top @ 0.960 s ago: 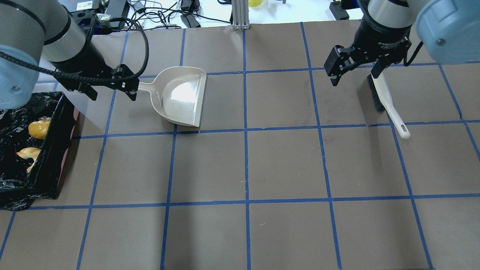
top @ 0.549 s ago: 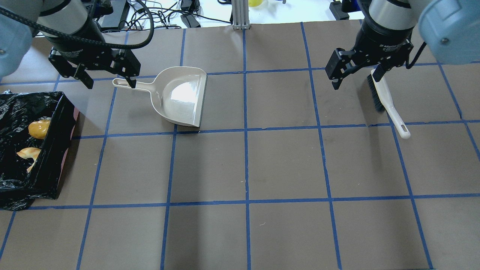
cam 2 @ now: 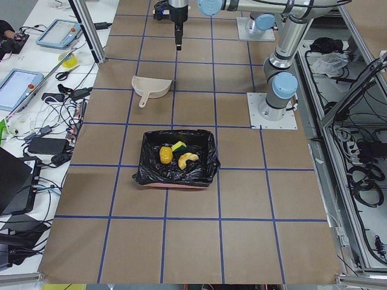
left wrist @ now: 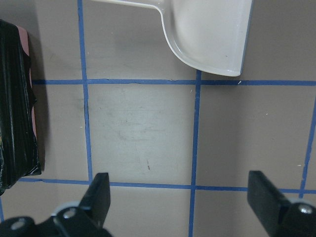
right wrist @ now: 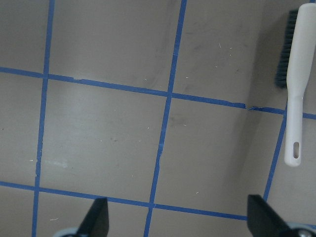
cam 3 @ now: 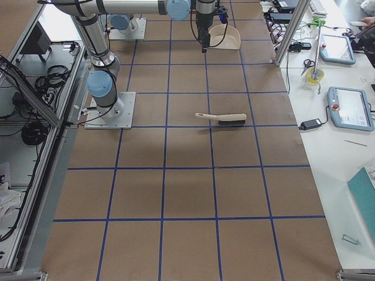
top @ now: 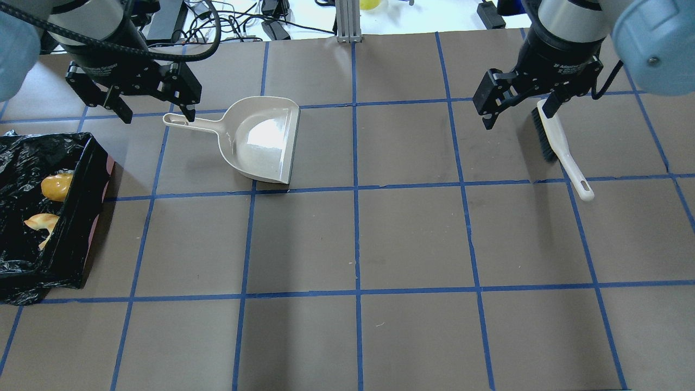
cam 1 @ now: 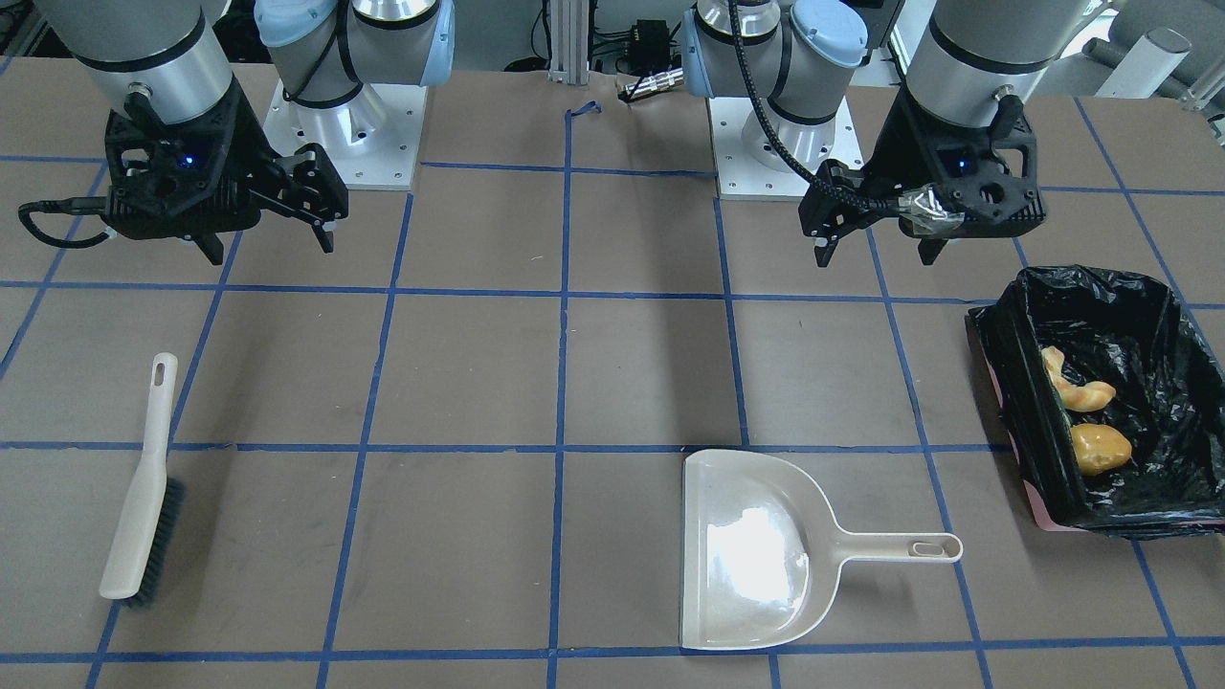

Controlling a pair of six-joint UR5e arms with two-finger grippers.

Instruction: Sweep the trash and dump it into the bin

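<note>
The bin [top: 81, 217] with its black bag stands at the table's left edge, and shows at the right of the front view [cam 1: 1014, 402]. In it lie the golden-brown potato piece [top: 56, 186], the curved bread piece [top: 42, 221] and the yellow wedge [cam 2: 179, 146]. My left gripper [top: 158, 117] is open and empty, raised over the end of the beige dustpan's [top: 260, 141] handle. My right gripper [top: 516, 119] is open and empty, raised just left of the white brush [top: 559, 146], which lies flat on the table.
The dustpan lies flat with its mouth toward the table's middle [cam 1: 756, 555]. The brush lies at the left of the front view [cam 1: 144, 498]. Blue tape lines grid the brown table. Cables and devices lie beyond the far edge [top: 228, 21].
My left gripper has risen and moved back from the dustpan's handle, which now shows in full. My right gripper has drifted slightly back. Dustpan, brush and bin have not moved.
</note>
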